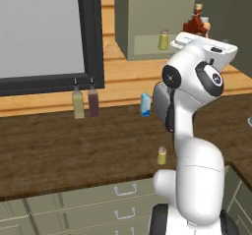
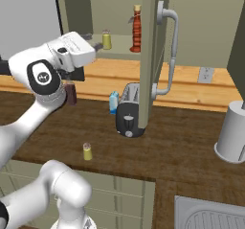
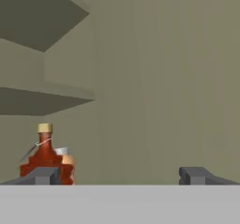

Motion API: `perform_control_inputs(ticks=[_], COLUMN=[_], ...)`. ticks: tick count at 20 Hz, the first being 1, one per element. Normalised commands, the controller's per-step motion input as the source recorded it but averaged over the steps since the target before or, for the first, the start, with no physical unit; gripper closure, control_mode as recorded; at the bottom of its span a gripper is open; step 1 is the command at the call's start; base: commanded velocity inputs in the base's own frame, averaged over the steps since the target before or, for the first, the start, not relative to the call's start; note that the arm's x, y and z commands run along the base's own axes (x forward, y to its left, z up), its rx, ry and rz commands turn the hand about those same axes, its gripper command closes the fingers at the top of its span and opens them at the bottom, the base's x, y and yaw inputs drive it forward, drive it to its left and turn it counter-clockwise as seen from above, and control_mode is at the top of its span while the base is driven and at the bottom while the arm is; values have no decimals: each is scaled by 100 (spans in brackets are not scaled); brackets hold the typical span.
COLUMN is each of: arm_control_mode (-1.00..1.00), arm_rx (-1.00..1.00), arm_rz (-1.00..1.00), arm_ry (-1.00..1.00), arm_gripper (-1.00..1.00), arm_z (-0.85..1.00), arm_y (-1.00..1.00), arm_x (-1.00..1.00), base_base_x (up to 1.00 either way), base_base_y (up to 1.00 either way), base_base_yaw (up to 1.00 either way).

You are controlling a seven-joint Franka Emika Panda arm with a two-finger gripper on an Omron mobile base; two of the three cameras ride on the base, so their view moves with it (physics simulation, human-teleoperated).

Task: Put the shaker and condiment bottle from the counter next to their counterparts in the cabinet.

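Jaws stand wide and empty at the cabinet [image 2: 119,3], condiment bottle [image 3: 45,158] shelved, while the shaker [image 2: 87,152] on the counter [image 2: 182,151] looks light, rigid, best pinched mid-body.

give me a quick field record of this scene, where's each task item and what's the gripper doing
condiment bottle: standing on the cabinet shelf, not held
peach bottle: on the shelf right beside the condiment bottle, mostly hidden by it
shaker: upright on the counter, near the front edge
matching shaker: on the cabinet shelf, apart from the two bottles
gripper: open, empty, raised at the cabinet opening
carton: on the counter by the back wall
done: bottle placed
left: shaker not yet moved
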Motion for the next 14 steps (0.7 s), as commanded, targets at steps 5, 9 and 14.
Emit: perform_control_inputs(ticks=[5,9,14], arm_control_mode=[-100,-100,-100], arm_rx=[0,0,-1], arm_rz=[-10,-11,-10], arm_ry=[5,8,5], arm_gripper=[-100,-100,-100], arm_z=[-60,-62,-33], arm_y=[57,65,48], arm_x=[-29,-26,-3], base_base_x=[0,0,0], base_base_y=[0,0,0], base_base_yaw=[0,0,0])
